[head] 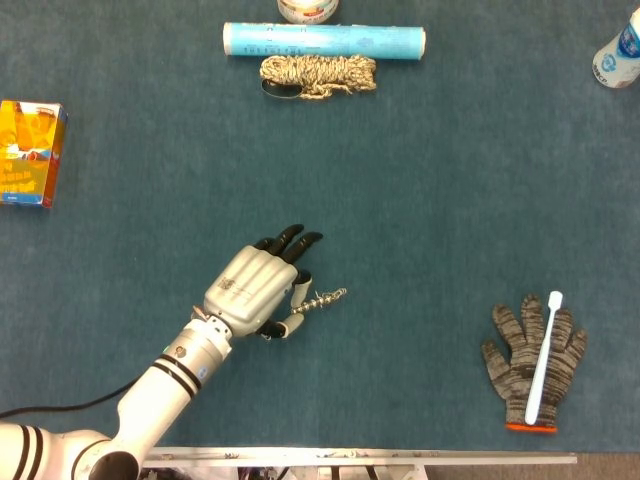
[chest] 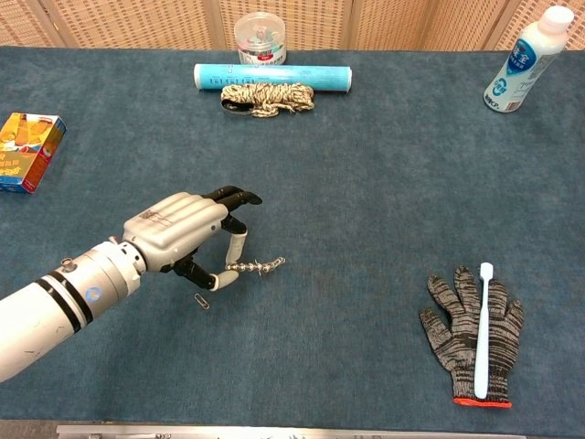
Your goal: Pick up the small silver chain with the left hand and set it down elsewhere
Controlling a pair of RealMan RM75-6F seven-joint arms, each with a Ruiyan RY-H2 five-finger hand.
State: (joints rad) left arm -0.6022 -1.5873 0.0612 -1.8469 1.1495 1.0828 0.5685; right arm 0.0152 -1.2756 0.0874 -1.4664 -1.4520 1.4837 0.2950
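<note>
While one end of the small silver chain [chest: 256, 267] sits pinched between thumb and a fingertip of the left robot hand [chest: 187, 236], the rest trails out from the fingertips, away from the arm, seemingly at or just above the blue tabletop [chest: 366, 183]. The grasp is only at the chain's near end, so the step likely calls for a steady pinch and a low sideways move to the left. A small paperclip [chest: 201, 302] lies just below the robot hand. Beyond the fingertips, well apart, lie a rope coil [chest: 267, 98] and blue tube [chest: 272, 76].
</note>
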